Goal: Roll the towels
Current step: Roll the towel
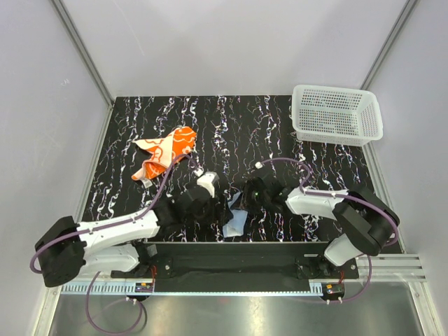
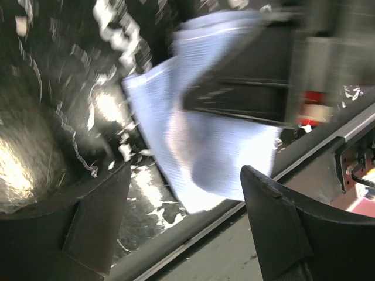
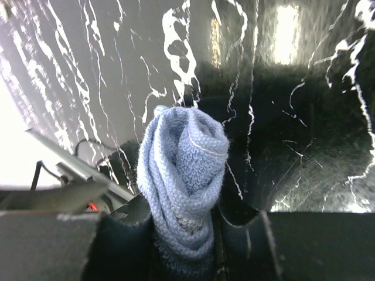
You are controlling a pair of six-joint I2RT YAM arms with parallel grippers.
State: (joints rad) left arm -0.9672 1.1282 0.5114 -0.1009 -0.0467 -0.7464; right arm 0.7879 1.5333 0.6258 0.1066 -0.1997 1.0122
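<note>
Down at 6 o'clock, the blue towel point(image 1: 236, 220) sits bunched by the table point(image 1: 280, 126) edge.
The right gripper point(image 3: 183, 231) pinches it and the left gripper point(image 2: 186, 170) is spread wide. With only one pinch, the roll could flop open. The orange towel point(image 1: 166, 155) lies at 10 o'clock.

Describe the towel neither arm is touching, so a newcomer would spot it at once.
On the black marbled table, look left of centre, far from the white basket. The orange towel lies crumpled there, alone; its white swirls set it apart from the plain blue towel between the arms.
</note>
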